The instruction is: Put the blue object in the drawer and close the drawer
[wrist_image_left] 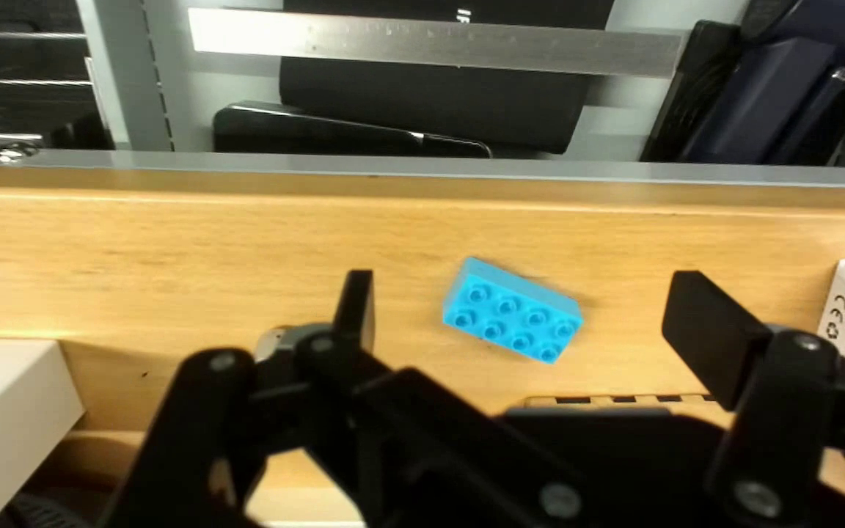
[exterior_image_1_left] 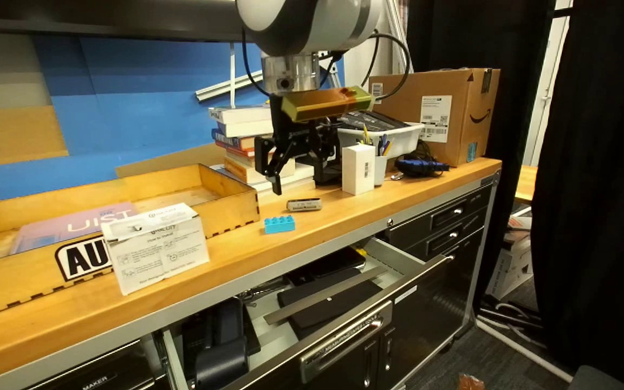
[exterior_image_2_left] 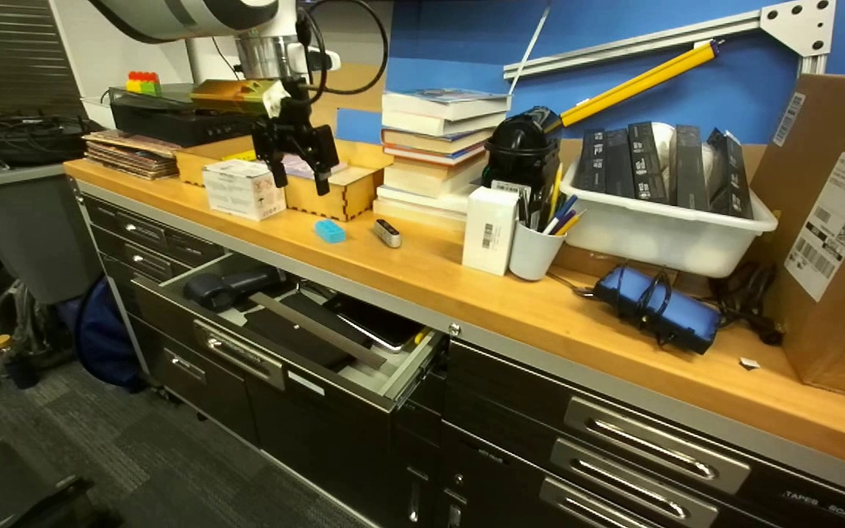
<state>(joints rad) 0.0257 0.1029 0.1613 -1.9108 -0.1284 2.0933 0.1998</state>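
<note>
The blue object (exterior_image_1_left: 279, 224) is a small cyan block with studs, lying flat on the wooden worktop near its front edge. It also shows in an exterior view (exterior_image_2_left: 330, 231) and, at a slant, in the wrist view (wrist_image_left: 512, 312). My gripper (exterior_image_1_left: 298, 181) is open and empty, raised above the worktop and apart from the block; it also shows in an exterior view (exterior_image_2_left: 301, 182). In the wrist view the block appears between the spread fingers (wrist_image_left: 521, 290). The drawer (exterior_image_2_left: 239, 352) under the worktop is pulled open; its silver handle (exterior_image_1_left: 342, 349) and grey interior (wrist_image_left: 188, 110) show.
A small grey device (exterior_image_1_left: 304, 204) lies beside the block. A white printed box (exterior_image_2_left: 245, 189) and a wooden tray (exterior_image_1_left: 231, 203) stand on one side, a white upright box (exterior_image_2_left: 491, 231) and books (exterior_image_2_left: 437, 147) on the other. The drawer holds a metal ruler (wrist_image_left: 430, 42) and dark items.
</note>
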